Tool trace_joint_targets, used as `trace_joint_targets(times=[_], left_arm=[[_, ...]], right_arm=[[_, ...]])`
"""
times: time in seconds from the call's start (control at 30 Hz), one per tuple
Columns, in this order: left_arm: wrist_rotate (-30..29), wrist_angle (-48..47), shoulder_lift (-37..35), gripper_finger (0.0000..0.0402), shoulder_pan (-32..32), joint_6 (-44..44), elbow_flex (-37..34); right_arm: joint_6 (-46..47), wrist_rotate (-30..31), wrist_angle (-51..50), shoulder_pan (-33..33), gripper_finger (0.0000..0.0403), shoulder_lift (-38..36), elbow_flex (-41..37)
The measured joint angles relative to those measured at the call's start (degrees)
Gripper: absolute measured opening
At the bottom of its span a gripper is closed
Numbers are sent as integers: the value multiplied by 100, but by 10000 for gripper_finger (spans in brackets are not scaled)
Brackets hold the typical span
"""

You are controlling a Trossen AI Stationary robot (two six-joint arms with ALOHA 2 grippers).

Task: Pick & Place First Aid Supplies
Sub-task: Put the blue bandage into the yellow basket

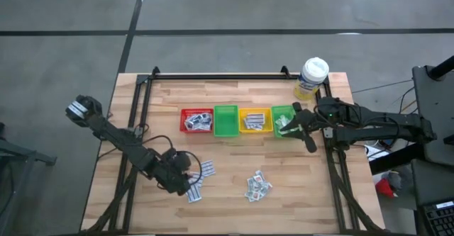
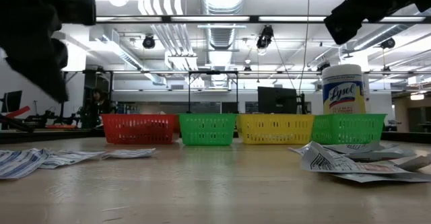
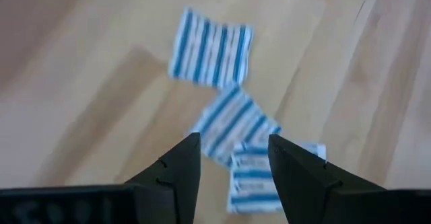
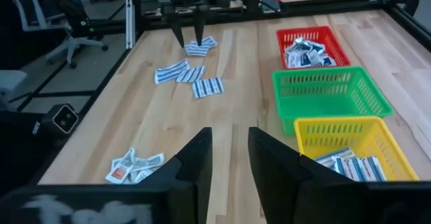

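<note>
Wooden table [image 1: 234,208] surface: the left pincer [image 3: 232,160] hangs open and empty over three blue-striped packets [image 3: 232,120]. A second loose heap of packets [image 1: 257,186] lies near the table's middle. The right pincer [image 4: 229,157] stands open, empty, beside the last of four bins [image 1: 225,120]: red, green, yellow, green. One white-capped bottle [image 1: 312,76] stands behind the row.

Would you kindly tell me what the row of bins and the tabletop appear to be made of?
The bins look like moulded plastic: bright uniform colours and latticed, see-through walls. The tabletop looks like wood, probably butcher-block with a smooth sealed finish: parallel pale planks with grain lines.
</note>
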Motion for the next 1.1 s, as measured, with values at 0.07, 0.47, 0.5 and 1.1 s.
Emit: trace_joint_targets(times=[0.07,0.47,0.5,1.1], left_arm=[[249,-49,49,167,0,-195,0],[1138,-100,391,167,2,-599,124],[1146,-113,406,167,2,-616,148],[1581,-262,580,167,26,-954,227]], right_arm=[[-4,0,0,0,91,18,-2],[-676,-239,1,-7,106,-32,-2],[-702,-237,-19,-7,105,-49,-2],[-303,-92,459,-4,94,-603,-647]])
